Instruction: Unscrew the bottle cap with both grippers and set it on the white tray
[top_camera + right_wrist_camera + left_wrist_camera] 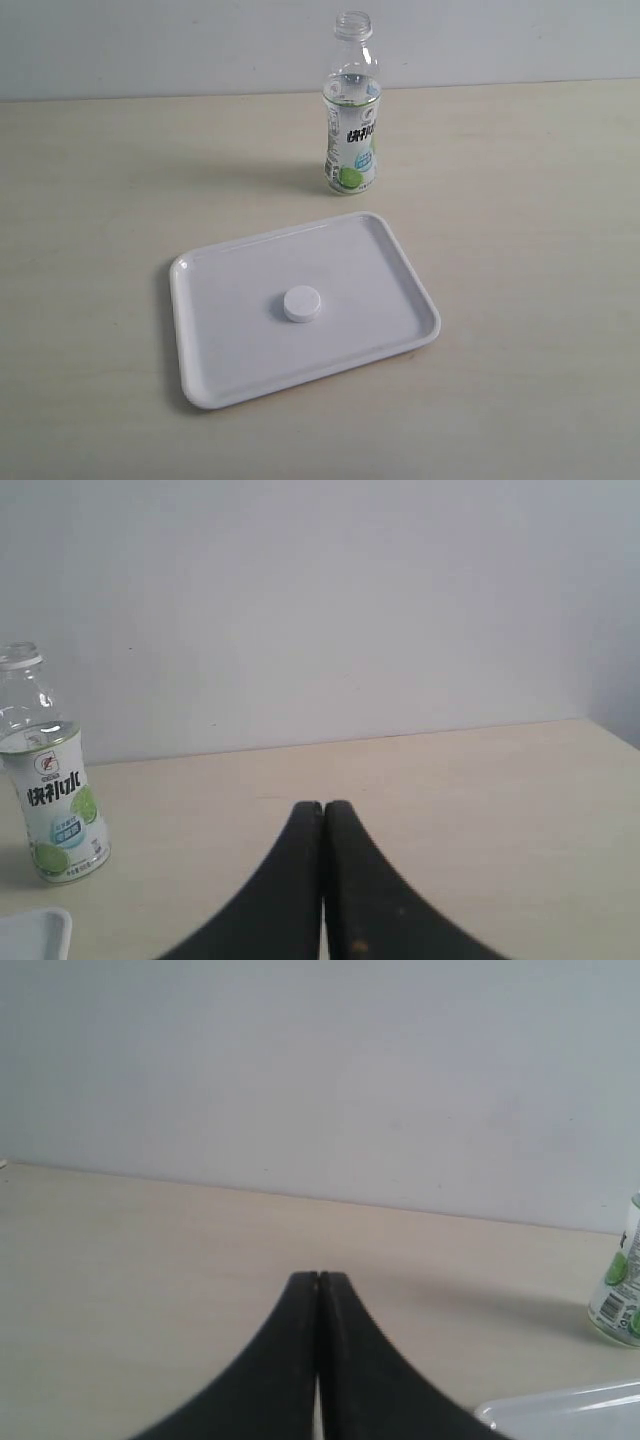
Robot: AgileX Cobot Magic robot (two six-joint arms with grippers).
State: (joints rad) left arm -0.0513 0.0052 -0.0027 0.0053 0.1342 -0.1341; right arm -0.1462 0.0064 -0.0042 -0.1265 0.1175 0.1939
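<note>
Wide shot first: a pale wood-look table [520, 300] fills the scene, with a plain light wall [150, 40] behind its far edge. Sitting on that table, towards the near side in the exterior view, is the white tray [230, 290], flat, glossy, turned at a slight angle to the table edge. Beyond the tray's far right corner, apart from it and close to the wall, stands the bottle [351, 120], upright on the table, its neck open and bare, the green-and-white label facing the camera, clear liquid up to around the shoulder. Over to the arms now: the left gripper [318, 1278] shows in its wrist view with both black fingers pressed flat together, tip to tip, nothing between them, well above bare table, with the bottle's base and a tray corner at the edge of that picture. The right gripper [323, 806] is the same story, jaws fully closed, nothing gripped, with the bottle standing off to one side of it and a tray corner just peeking in. And the smallest piece: the bottle cap [302, 303] lies flat, top face up, near the middle of the tray, well clear of its rim and well apart from the bottle.
</note>
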